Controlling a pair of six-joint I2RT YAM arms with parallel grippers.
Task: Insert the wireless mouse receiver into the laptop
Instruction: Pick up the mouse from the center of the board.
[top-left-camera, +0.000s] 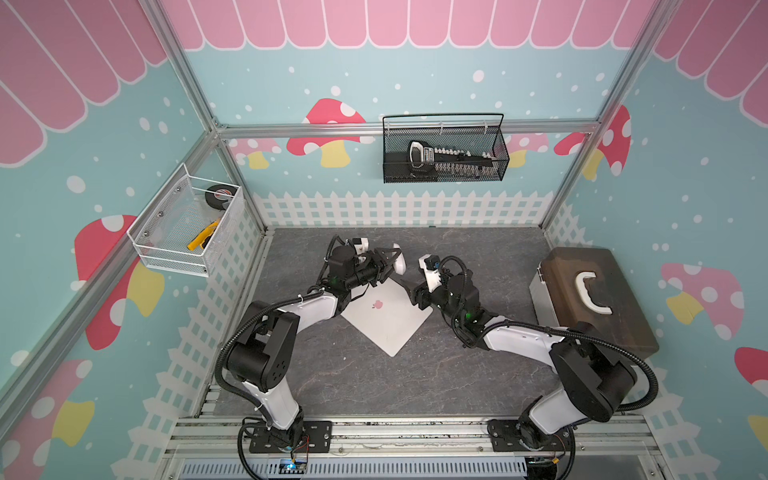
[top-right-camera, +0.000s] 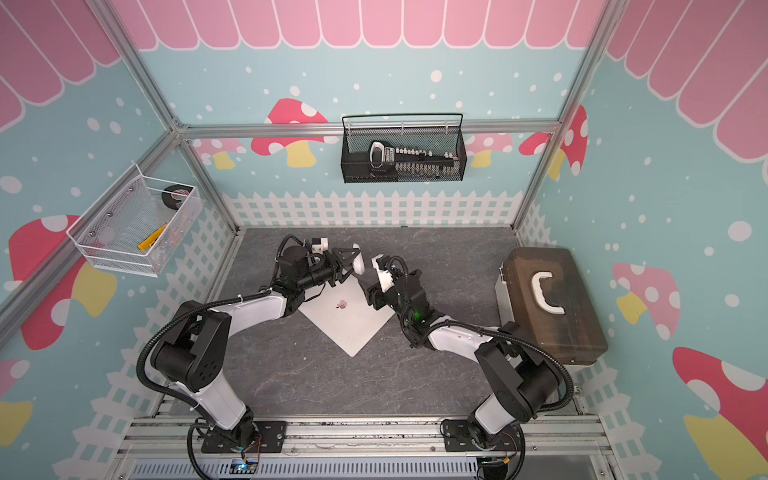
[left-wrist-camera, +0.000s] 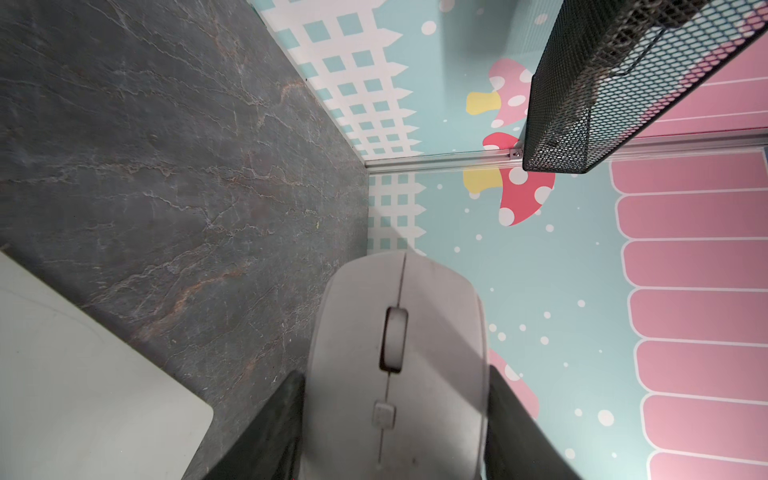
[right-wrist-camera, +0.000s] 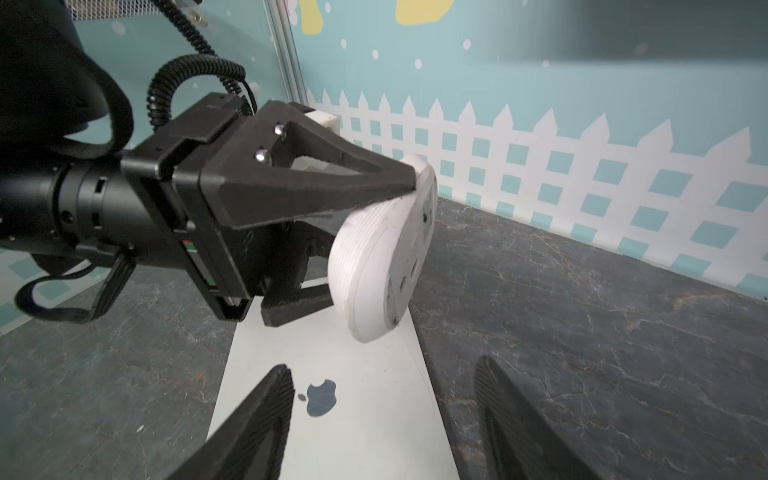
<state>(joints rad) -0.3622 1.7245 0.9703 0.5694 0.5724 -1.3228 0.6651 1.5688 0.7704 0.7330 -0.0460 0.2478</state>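
The left hand (right-wrist-camera: 372, 241) gripped the mouse (left-wrist-camera: 399, 353) above the laptop (top-left-camera: 388, 322) on the surface (top-left-camera: 332, 382), the right hand (right-wrist-camera: 382, 365) open nearby; the unseen receiver, tiny, light and rigid, probably needed a fingertip pinch.

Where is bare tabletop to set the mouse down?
Widest bare tabletop: the near stretch between the laptop's near corner and the arm bases. The far strip along the fence wall. Crowded: around the laptop's far corner, where the left gripper holds the mouse beside the right gripper.
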